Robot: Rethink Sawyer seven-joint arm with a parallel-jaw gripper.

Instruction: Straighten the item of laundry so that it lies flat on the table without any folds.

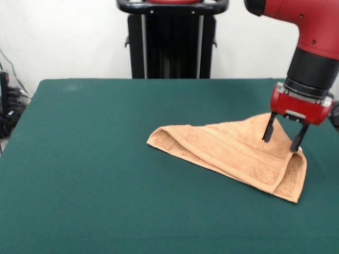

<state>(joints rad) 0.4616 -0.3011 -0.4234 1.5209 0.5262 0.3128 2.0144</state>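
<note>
The orange-tan terry towel (233,151) lies on the dark green table (95,159) right of centre, folded over on itself into a rough triangle. One point reaches left, another lies at the front right, and woven bands run along its length. The gripper (283,136) hangs from the red and black arm at the right. Its two black fingers (268,131) are spread apart and point down over the towel's right, far corner. The tips are at or just above the cloth and hold nothing.
The robot's black pedestal (172,39) stands at the table's far edge. Dark cables and equipment (8,106) sit beyond the table's left edge. A white wall is behind.
</note>
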